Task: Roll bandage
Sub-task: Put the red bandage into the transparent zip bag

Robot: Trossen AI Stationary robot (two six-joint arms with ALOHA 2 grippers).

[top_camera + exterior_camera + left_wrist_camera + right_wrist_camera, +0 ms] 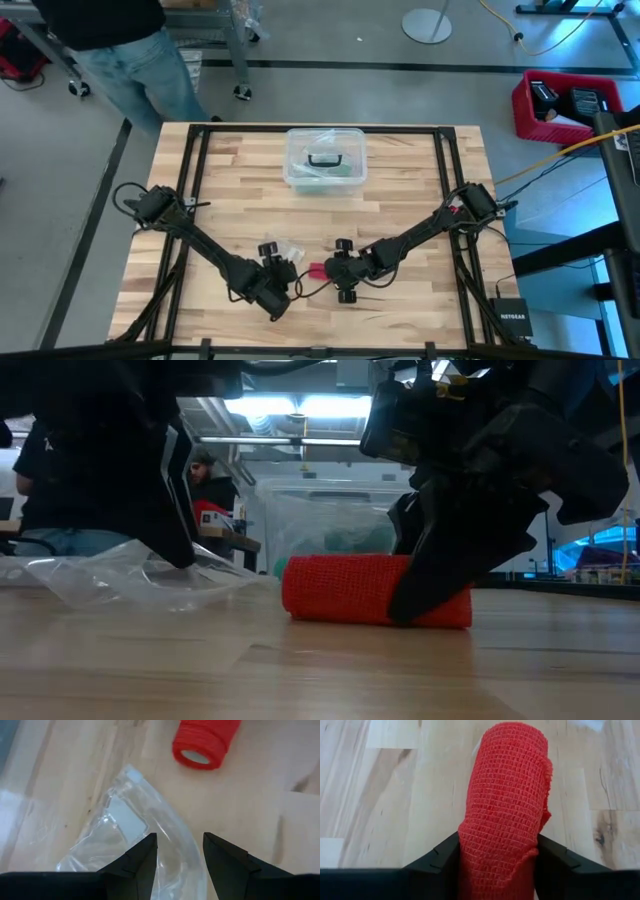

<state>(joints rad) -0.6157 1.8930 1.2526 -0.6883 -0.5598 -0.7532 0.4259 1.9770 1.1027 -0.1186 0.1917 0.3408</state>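
Near the desk's front edge our right end effector clamps the red mesh-fabric bandage roll — soft, light, squashy, best held across its middle — while our left end effector hovers open over a clear plastic bag.

Robotics lab: framed workbench, concrete floor.

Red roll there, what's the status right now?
Right gripper shut on the bandage, rolled, lying on table. Left gripper open over clear bag. Nothing in the way.
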